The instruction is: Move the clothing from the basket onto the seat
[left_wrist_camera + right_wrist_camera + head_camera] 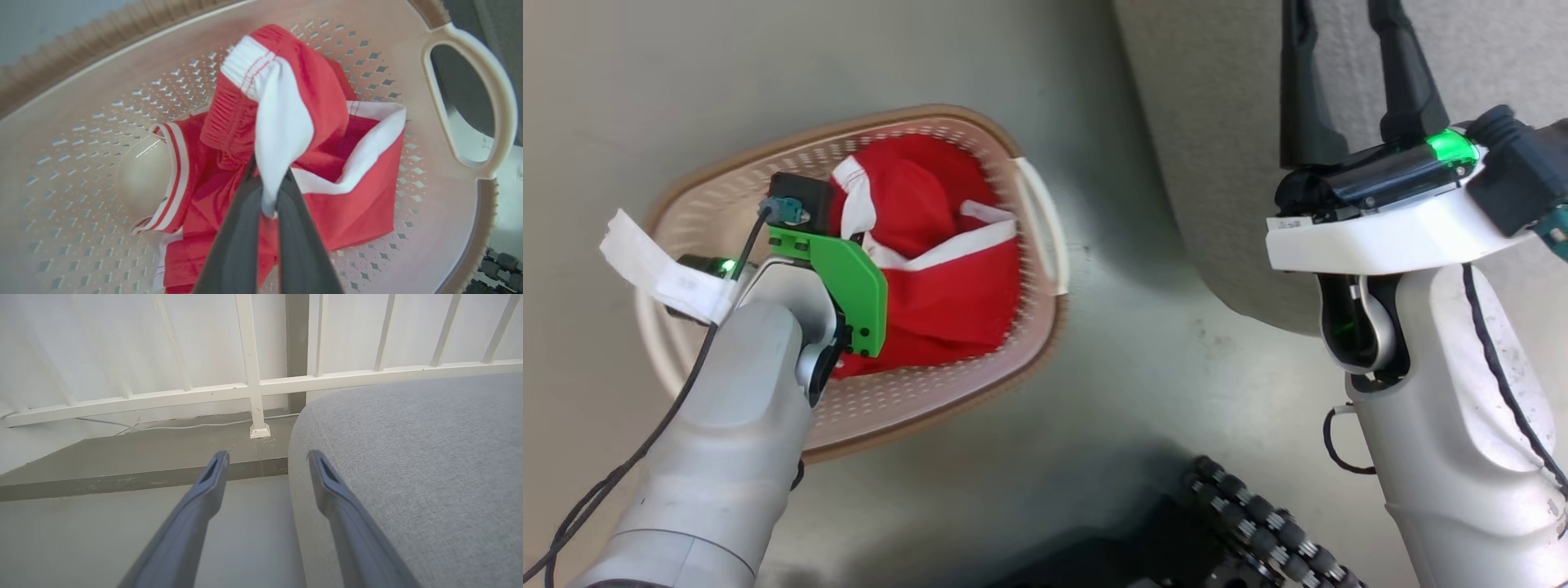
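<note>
Red clothing [355, 204] lay in the basket [102, 122], a white fold pinched by the left gripper [269, 179]; the seat [408, 457] lay rightward, by the spread right gripper [267, 457].

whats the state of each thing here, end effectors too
clothing, bunched up in the basket, not yet lifted out
basket, upright on the floor
seat, none of the clothing on the part in view
left end effector, shut on a white strip of the clothing, inside the basket
right end effector, open, holding nothing, at the edge of the seat
</note>
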You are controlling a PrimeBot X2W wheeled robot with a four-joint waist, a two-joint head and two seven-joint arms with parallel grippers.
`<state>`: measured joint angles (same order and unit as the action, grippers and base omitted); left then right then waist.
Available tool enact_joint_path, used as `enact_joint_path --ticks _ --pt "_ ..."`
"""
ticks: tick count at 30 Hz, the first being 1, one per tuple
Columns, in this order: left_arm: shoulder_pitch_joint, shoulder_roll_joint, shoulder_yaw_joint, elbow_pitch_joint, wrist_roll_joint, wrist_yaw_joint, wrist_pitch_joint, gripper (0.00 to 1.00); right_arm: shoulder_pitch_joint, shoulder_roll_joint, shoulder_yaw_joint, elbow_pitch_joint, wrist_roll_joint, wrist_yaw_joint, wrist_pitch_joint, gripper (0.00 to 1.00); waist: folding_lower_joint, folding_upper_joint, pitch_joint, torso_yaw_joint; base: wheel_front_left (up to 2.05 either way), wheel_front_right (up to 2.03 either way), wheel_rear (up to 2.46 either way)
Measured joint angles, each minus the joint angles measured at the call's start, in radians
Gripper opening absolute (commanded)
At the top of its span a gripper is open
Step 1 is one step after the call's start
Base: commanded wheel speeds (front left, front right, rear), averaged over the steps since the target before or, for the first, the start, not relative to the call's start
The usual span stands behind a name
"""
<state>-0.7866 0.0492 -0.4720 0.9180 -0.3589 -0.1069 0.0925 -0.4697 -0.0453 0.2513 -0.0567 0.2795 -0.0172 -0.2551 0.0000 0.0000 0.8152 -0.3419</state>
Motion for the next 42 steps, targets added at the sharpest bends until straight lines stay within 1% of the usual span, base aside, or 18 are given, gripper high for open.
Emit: enact_joint_path --ticks 6,8,11,13,16,26,28,30,34,42 --pt "-0.001 -0.001 -0.022 -0.018 -0.014 -0.012 -0.070 0.00 0.000 -0.001 -0.018 0.038 -0.033 0.020 0.000 1.00 0.0000 0.0000 -0.049 0.067 0.00 0.00 0.00" --pt "-0.001 -0.002 -0.041 -0.025 -0.016 -0.013 -0.089 0.00 0.000 -0.013 -0.025 0.052 -0.042 0.028 -0.001 1.00 0.0000 0.0000 -0.070 0.089 0.00 0.00 0.00" --pt "0.001 -0.007 -0.056 -0.038 -0.019 -0.018 -0.119 0.00 0.000 -0.031 -0.046 0.071 -0.052 0.029 -0.001 1.00 0.0000 0.0000 -0.103 0.123 0.00 0.00 0.00" --pt "0.002 -0.008 -0.060 -0.046 -0.023 -0.018 -0.131 0.00 0.001 -0.036 -0.052 0.077 -0.054 0.029 -0.001 1.00 0.0000 0.0000 -0.115 0.135 0.00 0.00 0.00" --pt "0.006 -0.010 -0.072 -0.063 -0.052 -0.018 -0.164 0.00 0.011 -0.052 -0.062 0.099 -0.061 0.036 -0.001 1.00 0.0000 0.0000 -0.151 0.169 0.00 0.00 0.00" --pt "0.050 -0.014 -0.099 -0.138 -0.093 -0.018 -0.266 0.00 0.104 -0.057 -0.090 0.171 -0.062 0.043 -0.001 1.00 -0.0001 0.0000 -0.290 0.271 0.00 0.00 0.00" --pt "0.061 -0.015 -0.114 -0.158 -0.113 -0.018 -0.282 0.00 0.124 -0.057 -0.091 0.186 -0.062 0.044 -0.001 1.00 -0.0001 0.0000 -0.319 0.288 0.00 0.00 0.00" --pt "0.074 -0.016 -0.120 -0.179 -0.119 -0.018 -0.297 0.00 0.148 -0.056 -0.091 0.199 -0.062 0.050 -0.001 1.00 -0.0001 0.0000 -0.348 0.303 0.00 0.00 0.00" --pt "0.086 -0.016 -0.124 -0.215 -0.128 -0.018 -0.312 0.00 0.192 -0.051 -0.091 0.220 -0.062 0.052 -0.001 1.00 -0.0001 0.0000 -0.407 0.329 0.00 0.00 0.00" --pt "0.134 -0.016 -0.141 -0.286 -0.131 -0.021 -0.323 0.00 0.261 -0.045 -0.086 0.255 -0.059 0.061 -0.001 1.00 -0.0001 0.0000 -0.526 0.362 0.00 0.00 0.00"
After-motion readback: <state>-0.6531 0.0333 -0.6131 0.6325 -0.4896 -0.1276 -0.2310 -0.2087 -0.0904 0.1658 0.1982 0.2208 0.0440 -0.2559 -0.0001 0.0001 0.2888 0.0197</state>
